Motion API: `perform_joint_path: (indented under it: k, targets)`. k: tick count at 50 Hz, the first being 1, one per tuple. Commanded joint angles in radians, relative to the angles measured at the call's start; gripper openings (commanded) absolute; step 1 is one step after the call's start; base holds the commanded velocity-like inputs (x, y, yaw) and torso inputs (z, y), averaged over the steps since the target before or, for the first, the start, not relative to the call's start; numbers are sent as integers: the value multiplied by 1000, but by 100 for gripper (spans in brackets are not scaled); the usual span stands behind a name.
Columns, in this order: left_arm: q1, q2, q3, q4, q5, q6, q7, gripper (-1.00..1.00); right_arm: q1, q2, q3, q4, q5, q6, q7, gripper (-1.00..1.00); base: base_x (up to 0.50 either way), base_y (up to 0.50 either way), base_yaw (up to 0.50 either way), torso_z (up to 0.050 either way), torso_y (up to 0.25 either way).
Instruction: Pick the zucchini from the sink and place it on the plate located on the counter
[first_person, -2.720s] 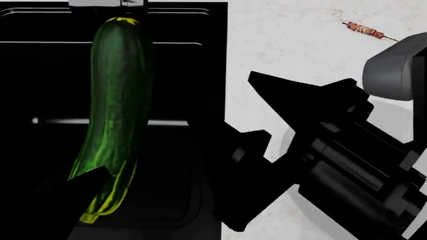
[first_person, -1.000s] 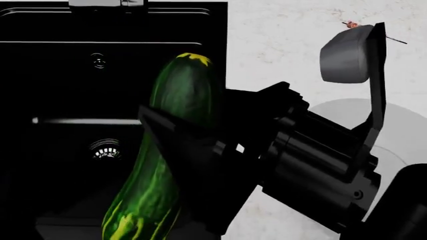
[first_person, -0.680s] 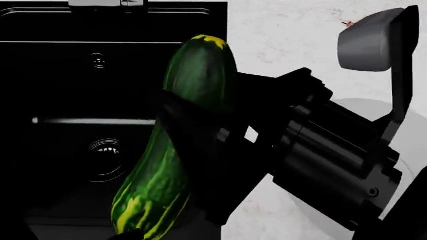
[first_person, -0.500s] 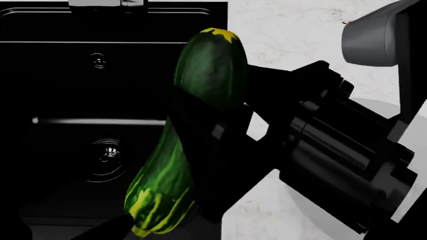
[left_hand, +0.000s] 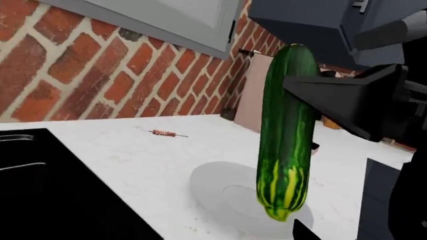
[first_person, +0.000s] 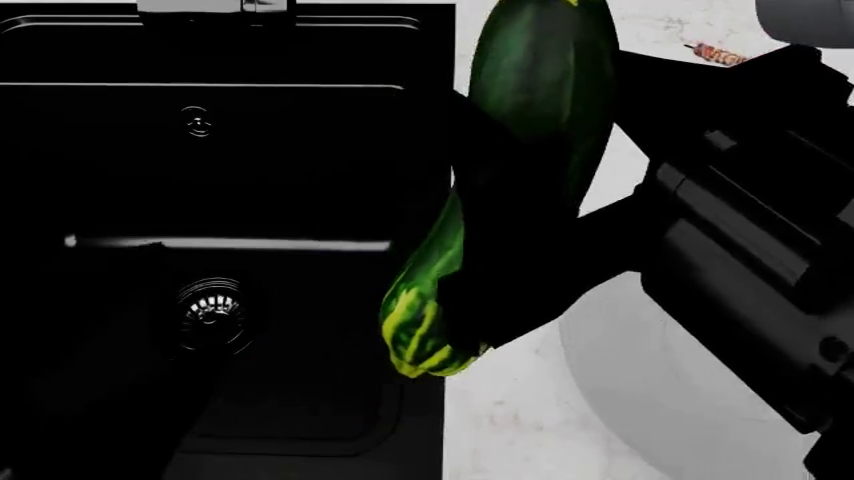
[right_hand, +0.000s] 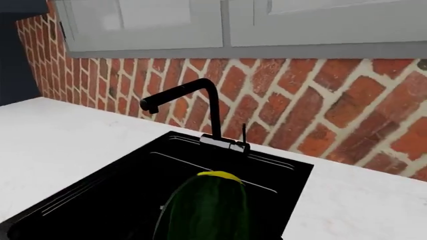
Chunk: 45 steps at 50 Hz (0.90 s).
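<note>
Now, counter (first_person: 534, 430): white marble, beside the black sink (first_person: 200, 200).
Plate (left_hand: 220, 187): grey, on the counter.
Right gripper (left_hand: 333, 102): fingers clamped on the zucchini (left_hand: 285, 130), hanging upright above the sink's right edge.
Left gripper: over the sink.
Skewer (left_hand: 163, 133): far behind.

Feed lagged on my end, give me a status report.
Right end effector shut on zucchini, lifted off the sink, nearing the plate. Left end effector over the sink. Skewer lies well beyond plate.

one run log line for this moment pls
phase: carry | right gripper: shut on zucchini, lifted clear of sink | plate: bare, on counter | left gripper: over the sink
</note>
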Motion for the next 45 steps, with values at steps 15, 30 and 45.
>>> perform_joint_path:
  k: [15,30,45]
  targets:
    - [9,0,49,13,241,68,-75,100,353,130,-370,104,117,116,320,-100,0,0,0,1,0]
    - [27,-10,155,10,474,125,-148,100,624,93,-602,357,104,265,363,-100,0,0,0,0,1]
    - [43,-13,162,4,497,143,-168,100,782,89,-810,547,-104,319,151,-100,0,0,0,0,0]
